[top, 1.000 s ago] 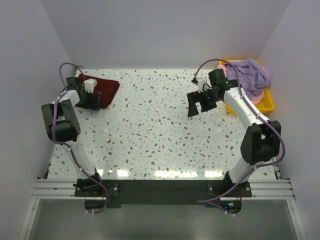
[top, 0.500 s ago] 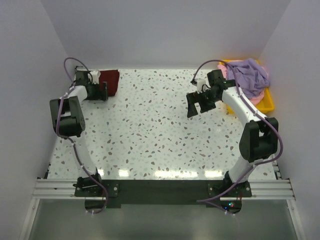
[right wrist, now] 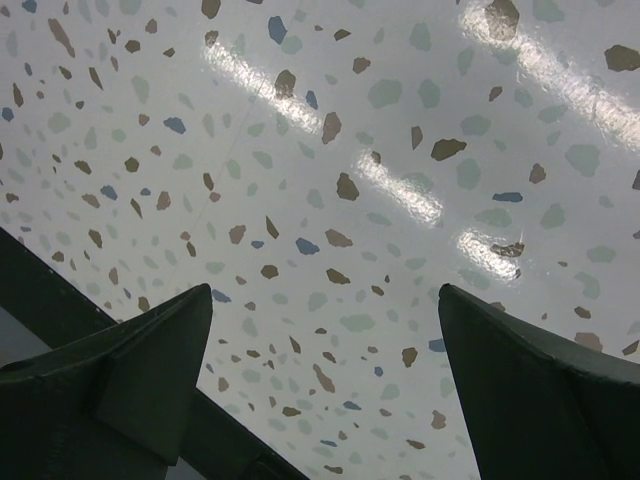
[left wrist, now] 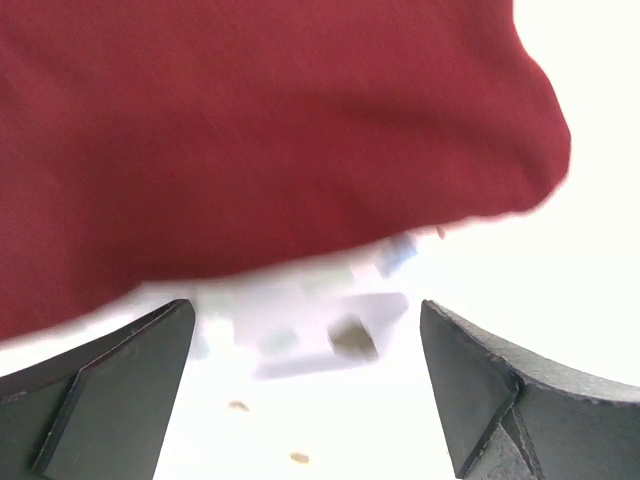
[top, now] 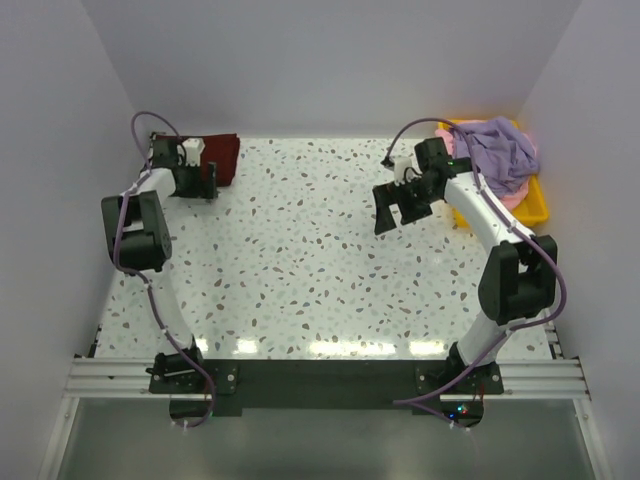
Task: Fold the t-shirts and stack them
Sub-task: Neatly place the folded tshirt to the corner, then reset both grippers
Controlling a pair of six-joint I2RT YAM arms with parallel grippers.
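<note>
The dark maroon t-shirt [top: 221,155] lies folded at the table's far left corner; it fills the top of the left wrist view [left wrist: 260,130]. My left gripper [top: 208,181] is open just in front of it, fingers apart and empty [left wrist: 305,400]. The lavender t-shirt [top: 497,148] is heaped over the pale pink t-shirt [top: 518,195] in the yellow tray [top: 536,208] at the far right. My right gripper [top: 398,212] hangs open and empty above the bare table, left of the tray [right wrist: 325,390].
White walls close in the table at the back and both sides. The speckled tabletop [top: 320,260] stretches between the arms. Purple cables loop over both arms.
My left gripper has swung from on top of the spread maroon shirt to its front edge; the shirt now lies more compact against the back wall. The right arm has barely moved.
</note>
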